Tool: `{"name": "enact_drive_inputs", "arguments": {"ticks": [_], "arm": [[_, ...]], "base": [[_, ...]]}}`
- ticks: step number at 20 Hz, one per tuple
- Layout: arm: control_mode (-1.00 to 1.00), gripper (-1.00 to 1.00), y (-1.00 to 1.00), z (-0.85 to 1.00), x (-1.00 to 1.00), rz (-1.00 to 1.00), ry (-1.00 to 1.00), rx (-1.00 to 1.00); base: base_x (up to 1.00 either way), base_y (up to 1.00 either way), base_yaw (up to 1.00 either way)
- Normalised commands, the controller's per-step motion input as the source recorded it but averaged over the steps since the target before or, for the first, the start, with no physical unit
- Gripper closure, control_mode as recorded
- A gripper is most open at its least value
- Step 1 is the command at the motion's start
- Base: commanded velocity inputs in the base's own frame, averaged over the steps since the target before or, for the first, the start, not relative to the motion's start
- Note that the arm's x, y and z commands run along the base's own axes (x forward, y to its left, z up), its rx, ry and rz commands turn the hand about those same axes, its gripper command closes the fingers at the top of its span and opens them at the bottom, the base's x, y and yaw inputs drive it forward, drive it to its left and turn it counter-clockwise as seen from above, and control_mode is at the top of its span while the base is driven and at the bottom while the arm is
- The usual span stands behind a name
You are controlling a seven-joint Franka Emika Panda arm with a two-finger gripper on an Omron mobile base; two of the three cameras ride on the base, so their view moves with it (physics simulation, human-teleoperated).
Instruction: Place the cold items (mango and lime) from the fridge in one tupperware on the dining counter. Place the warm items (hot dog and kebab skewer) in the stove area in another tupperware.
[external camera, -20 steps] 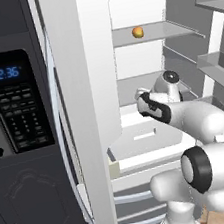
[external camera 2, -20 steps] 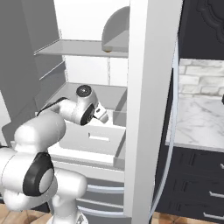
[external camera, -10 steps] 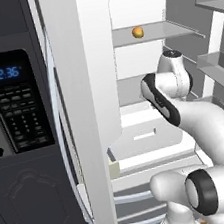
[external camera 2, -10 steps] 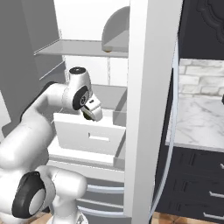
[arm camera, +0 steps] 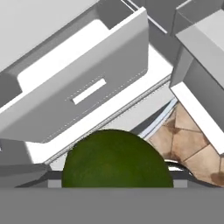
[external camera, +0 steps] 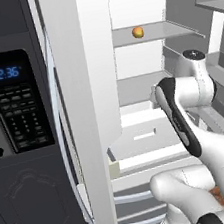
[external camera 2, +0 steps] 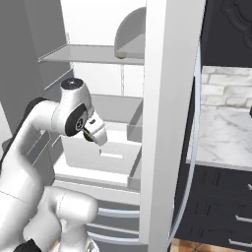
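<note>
The hand (external camera 2: 94, 132) hung in the open fridge (external camera: 145, 79) above the pulled-out drawer (arm camera: 83, 83), its fingers closed wide on the green lime (arm camera: 116, 159), which sat between them. The orange mango (external camera: 137, 31) lay on the upper glass shelf (external camera: 163, 30), well apart from the hand.

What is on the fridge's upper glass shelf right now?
One small orange-yellow fruit, likely the mango, sits alone on the glass shelf. From the right base view, the door bin covers most of that fruit.
</note>
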Motion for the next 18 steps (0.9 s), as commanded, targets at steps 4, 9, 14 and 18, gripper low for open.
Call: {"name": "enact_drive_inputs", "arguments": {"ticks": [4, 9, 14, 18], "arm": [[-1.00, 1.00, 0.00, 0.42, -0.54, 0.00, -0.17, 0.00], [1.00, 1.00, 0.00, 0.18, -0.21, 0.00, -0.03, 0.00], [1.00, 1.00, 0.00, 0.00, 0.00, 0.00, 0.00, 0.00], [1.00, 1.00, 0.00, 0.00, 0.00, 0.00, 0.00, 0.00]], "base": [[0.00, 0.00, 0.00], [-0.33, 0.07, 0.00], [-0.86, 0.16, 0.00], [-1.00, 0.17, 0.00]]}}
